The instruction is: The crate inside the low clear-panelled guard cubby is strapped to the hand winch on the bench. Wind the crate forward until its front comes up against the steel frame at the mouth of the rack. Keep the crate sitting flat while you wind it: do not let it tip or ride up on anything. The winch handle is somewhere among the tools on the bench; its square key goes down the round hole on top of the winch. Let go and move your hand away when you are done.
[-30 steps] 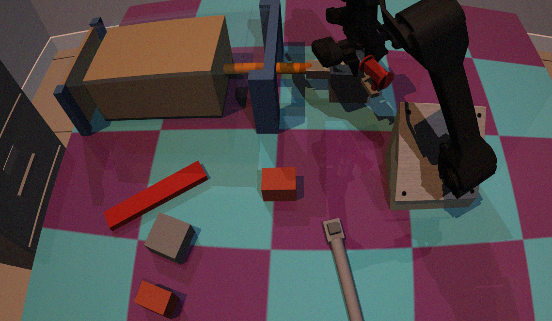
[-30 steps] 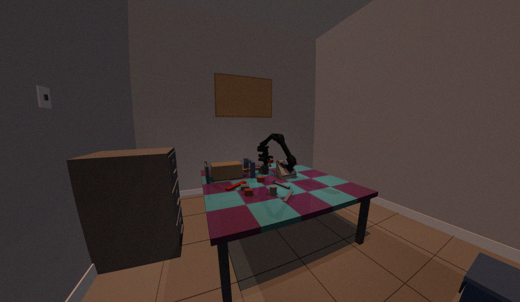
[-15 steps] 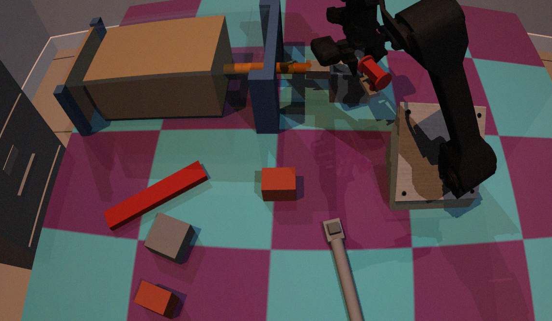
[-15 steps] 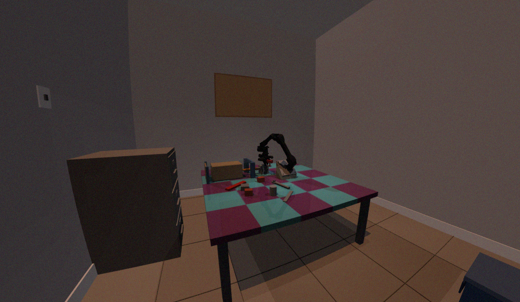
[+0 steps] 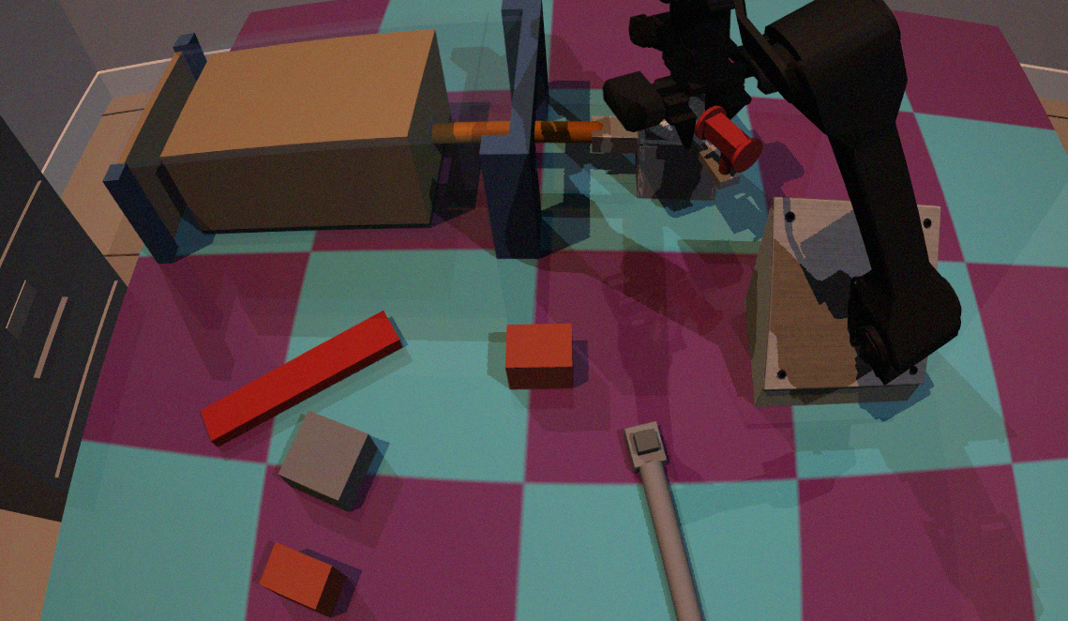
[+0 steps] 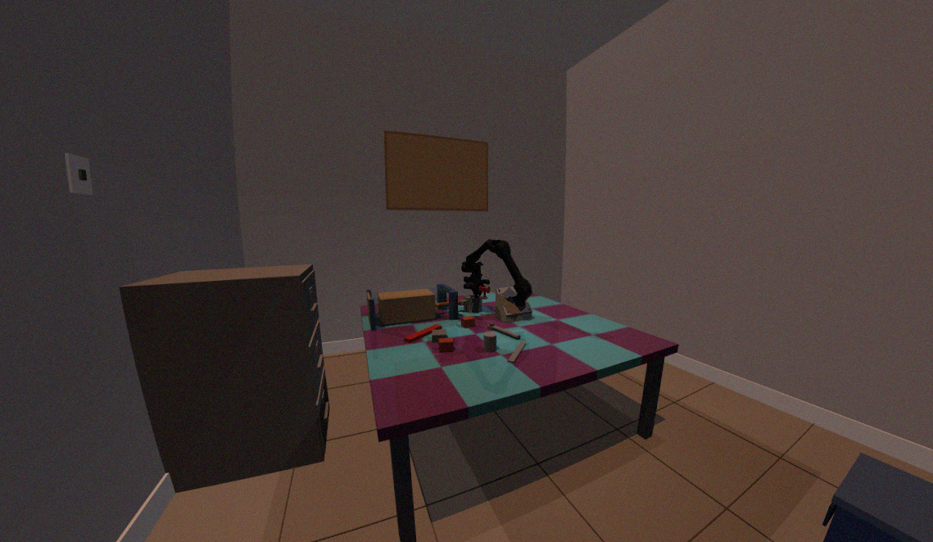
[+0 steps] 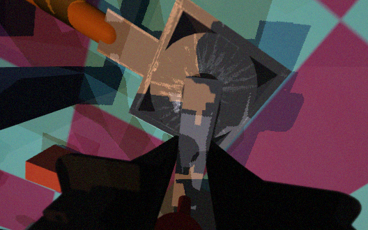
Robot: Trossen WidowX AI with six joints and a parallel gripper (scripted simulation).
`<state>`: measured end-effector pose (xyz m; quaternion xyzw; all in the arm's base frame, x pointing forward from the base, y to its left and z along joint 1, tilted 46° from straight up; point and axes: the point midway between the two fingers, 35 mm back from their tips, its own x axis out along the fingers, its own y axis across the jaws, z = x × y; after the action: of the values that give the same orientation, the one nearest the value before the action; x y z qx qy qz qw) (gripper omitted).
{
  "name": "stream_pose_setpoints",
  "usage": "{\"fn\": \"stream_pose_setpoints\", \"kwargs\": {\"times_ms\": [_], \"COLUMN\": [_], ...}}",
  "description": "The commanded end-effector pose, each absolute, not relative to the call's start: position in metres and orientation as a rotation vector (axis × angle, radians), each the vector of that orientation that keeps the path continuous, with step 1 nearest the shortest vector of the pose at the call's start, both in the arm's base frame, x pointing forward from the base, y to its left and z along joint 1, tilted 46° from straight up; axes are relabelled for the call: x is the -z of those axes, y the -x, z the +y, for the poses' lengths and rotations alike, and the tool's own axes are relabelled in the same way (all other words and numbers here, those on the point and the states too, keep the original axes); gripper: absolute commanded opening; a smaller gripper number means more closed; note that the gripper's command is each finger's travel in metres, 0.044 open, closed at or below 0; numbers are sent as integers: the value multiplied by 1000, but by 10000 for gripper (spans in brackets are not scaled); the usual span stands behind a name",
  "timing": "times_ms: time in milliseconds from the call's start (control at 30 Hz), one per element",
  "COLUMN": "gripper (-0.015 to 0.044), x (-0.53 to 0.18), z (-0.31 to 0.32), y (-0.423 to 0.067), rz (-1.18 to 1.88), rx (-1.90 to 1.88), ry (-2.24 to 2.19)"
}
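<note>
The big tan box-shaped crate (image 5: 298, 127) sits flat inside the low clear-panelled guard cubby, its front face apart from the dark blue steel frame (image 5: 514, 130) at the mouth, so I judge the winding unfinished. An orange, rod-like strap (image 5: 514, 129) runs straight from the crate's front through the frame to the small grey hand winch (image 5: 665, 165) — a level line that should draw the crate forward without lifting it. The winch looks like a brushed-metal cube whose top carries a round, radially scored disc (image 7: 224, 66). The flat tan-grey crank handle (image 7: 196, 115) stands with one end at the disc's centre, seemingly keyed into the hole, and its red cylindrical knob (image 5: 729, 143) sticks out to the side. The black hand (image 7: 193, 164) is clamped on the handle's bar, fingers either side, which suits sweeping it round the winch axis. The arm's wedge-shaped, metal-faced pedestal (image 5: 784, 231) stands near the winch, keeping the crank within easy reach. Loose on the magenta-and-teal chequered table (image 5: 869, 539) lie matte blocks, well apart from the winch: a long red bar (image 5: 302, 377), an orange cube (image 5: 539, 351), a grey cube (image 5: 325, 456), a small orange block (image 5: 298, 577) and a grey round shaft with a square head (image 5: 661, 508) — likely decoy tools, left alone.
</note>
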<state>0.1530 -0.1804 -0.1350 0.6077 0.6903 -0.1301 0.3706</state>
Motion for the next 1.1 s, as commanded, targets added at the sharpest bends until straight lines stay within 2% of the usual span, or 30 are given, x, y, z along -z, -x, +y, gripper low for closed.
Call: {"fn": "stream_pose_setpoints", "kwargs": {"times_ms": [0,1067], "gripper": [0,0], "x": [138,138], "z": [-178,-177], "y": [-151,-153], "rz": [1785,1788], "rx": [315,362], "ry": [-1530,-1572]}}
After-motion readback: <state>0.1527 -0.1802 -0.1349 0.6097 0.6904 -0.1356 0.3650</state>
